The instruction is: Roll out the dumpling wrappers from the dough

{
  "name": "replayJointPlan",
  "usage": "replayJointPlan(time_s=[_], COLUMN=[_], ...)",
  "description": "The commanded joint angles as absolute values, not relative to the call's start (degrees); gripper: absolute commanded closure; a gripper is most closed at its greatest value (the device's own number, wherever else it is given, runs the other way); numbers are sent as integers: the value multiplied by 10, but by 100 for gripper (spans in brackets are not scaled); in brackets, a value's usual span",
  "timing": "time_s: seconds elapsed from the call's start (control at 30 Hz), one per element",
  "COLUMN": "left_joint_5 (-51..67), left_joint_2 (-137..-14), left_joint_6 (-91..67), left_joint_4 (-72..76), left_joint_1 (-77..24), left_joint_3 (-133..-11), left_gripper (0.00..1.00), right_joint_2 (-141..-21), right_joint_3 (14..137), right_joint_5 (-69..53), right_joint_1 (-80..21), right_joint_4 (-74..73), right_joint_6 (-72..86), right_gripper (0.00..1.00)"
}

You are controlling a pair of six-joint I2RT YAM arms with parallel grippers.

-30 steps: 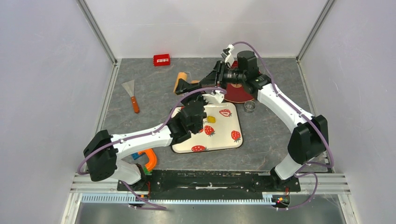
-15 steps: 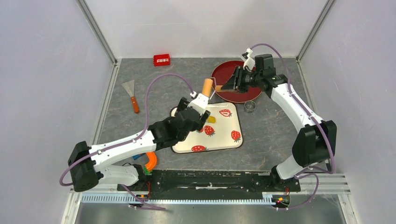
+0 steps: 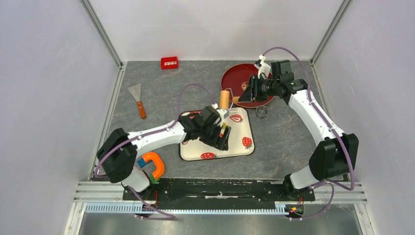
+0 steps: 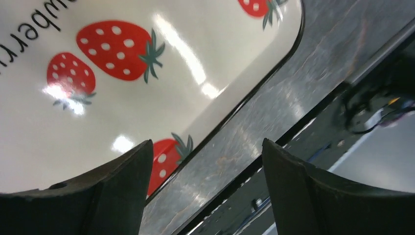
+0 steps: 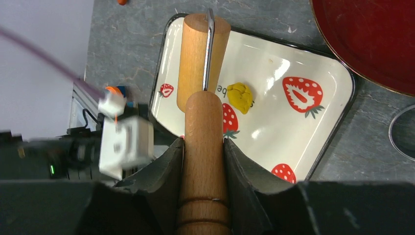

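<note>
The dough is a small yellow lump on the white strawberry-print tray. In the top view it is a yellow speck next to the left wrist. My right gripper is shut on the handle of the tan wooden roller, whose drum hangs over the tray's far edge, beyond the dough. In the top view the roller is held by the right gripper beside the red plate. My left gripper is open and empty, low over the tray's middle, toward the near side. No dumpling wrappers are in view.
A small clear ring cup stands right of the tray. A scraper and a red block lie at the far left. An orange tool sits near the left arm's base. The red plate looks bare.
My right gripper has carried the roller right and lower. My left arm has swung right and nearer, over the tray's middle, toward the near side.
</note>
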State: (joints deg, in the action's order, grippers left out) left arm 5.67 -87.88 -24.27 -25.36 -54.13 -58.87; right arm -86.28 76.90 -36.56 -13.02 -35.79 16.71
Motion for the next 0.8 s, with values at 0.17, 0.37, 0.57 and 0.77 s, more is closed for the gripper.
replayJointPlan(time_s=[0.17,0.37,0.57,0.77], left_joint_5=[357,361,268,180], left_joint_2=[-836,-769,-684,-653], left_joint_6=[-482,-467,-361,-304], left_joint_4=[14,-23,-198,-320], left_joint_1=[-313,-184,-109,-103], left_joint_3=[-457,-406,-416,-437], left_gripper=[17,17,17,17], right_joint_2=[-840,-848,-864,-879], right_joint_3=[801,808,816,819], right_joint_5=[-342,-347,-356,-363], right_joint_1=[-129,-130,-134,-141], right_joint_4=[-387,-393,-397,-399], right_joint_6=[118,108,101,103], right_gripper=[100,100,97,100])
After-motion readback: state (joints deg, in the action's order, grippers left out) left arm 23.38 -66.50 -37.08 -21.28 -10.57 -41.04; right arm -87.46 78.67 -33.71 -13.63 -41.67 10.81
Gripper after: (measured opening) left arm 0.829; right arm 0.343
